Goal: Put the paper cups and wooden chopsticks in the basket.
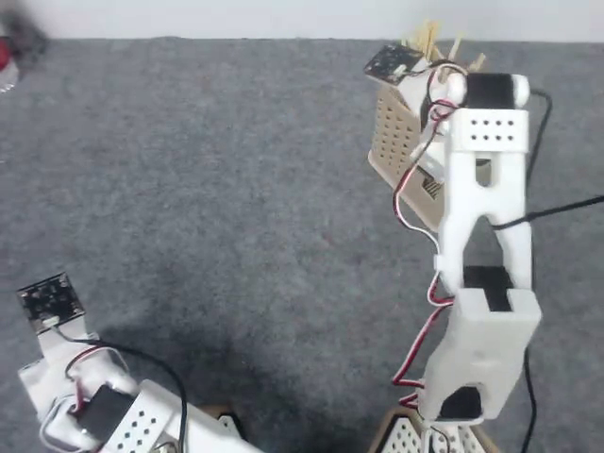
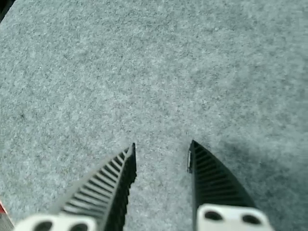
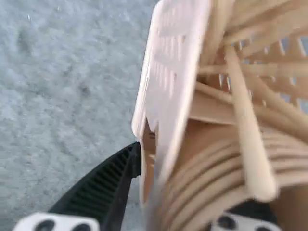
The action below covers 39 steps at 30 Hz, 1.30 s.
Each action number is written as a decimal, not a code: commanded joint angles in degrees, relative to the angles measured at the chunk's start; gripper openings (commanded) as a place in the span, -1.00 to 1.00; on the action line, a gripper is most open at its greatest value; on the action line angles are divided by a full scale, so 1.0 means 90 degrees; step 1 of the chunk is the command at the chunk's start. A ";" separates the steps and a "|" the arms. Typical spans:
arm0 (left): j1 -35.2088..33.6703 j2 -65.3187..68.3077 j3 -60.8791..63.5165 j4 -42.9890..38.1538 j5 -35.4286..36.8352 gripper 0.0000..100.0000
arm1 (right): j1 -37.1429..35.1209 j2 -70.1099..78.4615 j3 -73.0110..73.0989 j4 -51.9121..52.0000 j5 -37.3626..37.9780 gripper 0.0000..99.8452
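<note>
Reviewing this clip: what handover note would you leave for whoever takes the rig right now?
Left gripper open, holding nothing, over bare carpet.
Right gripper at the basket wall; grip hidden.
Wooden chopsticks sit in the basket, with what look like stacked paper cups.
Done: loading the chopsticks, apparently. Left: confirm the cups, withdraw the right gripper.
</note>
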 commanded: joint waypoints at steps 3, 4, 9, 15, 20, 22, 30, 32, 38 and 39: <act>0.0029 -0.0117 -0.0044 0.0029 -0.0039 -0.66 | -0.0327 0.0620 -0.0225 0.0005 0.0625 -0.97; 0.0029 -0.0117 -0.0044 0.0029 -0.0039 -0.66 | -0.0327 0.0591 -0.0225 0.0024 0.0645 -0.96; 0.0029 -0.0117 -0.0044 0.0029 -0.0039 -0.66 | -0.0386 -0.0220 -0.0225 -0.0015 0.0664 -0.98; 0.0029 -0.0117 -0.0044 0.0029 -0.0039 -0.66 | -0.1167 -0.1509 0.0098 0.0259 0.1221 -0.98; 0.0029 -0.0117 -0.0044 0.0029 -0.0039 -0.66 | -0.1978 -0.2554 0.1309 0.0259 0.1827 -0.98; 0.0029 -0.0117 -0.0044 0.0029 -0.0039 -0.66 | -0.2271 -0.2965 0.1856 0.0249 0.2090 -0.98; 0.0029 -0.0117 -0.0044 0.0029 -0.0039 -0.66 | -0.2437 -0.3619 0.2608 0.0239 0.3175 -0.98; 0.0029 -0.0117 -0.0044 0.0029 -0.0039 -0.66 | -0.2369 -0.3619 0.2608 0.0239 0.3370 -0.98; 0.0029 -0.0117 -0.0044 0.0029 -0.0039 -0.66 | -0.2173 -0.3453 0.2608 -0.0112 0.3546 -0.98; 0.0029 -0.0117 -0.0044 0.0029 -0.0039 -0.66 | -0.2154 -0.3463 0.2608 -0.0112 0.3497 -0.98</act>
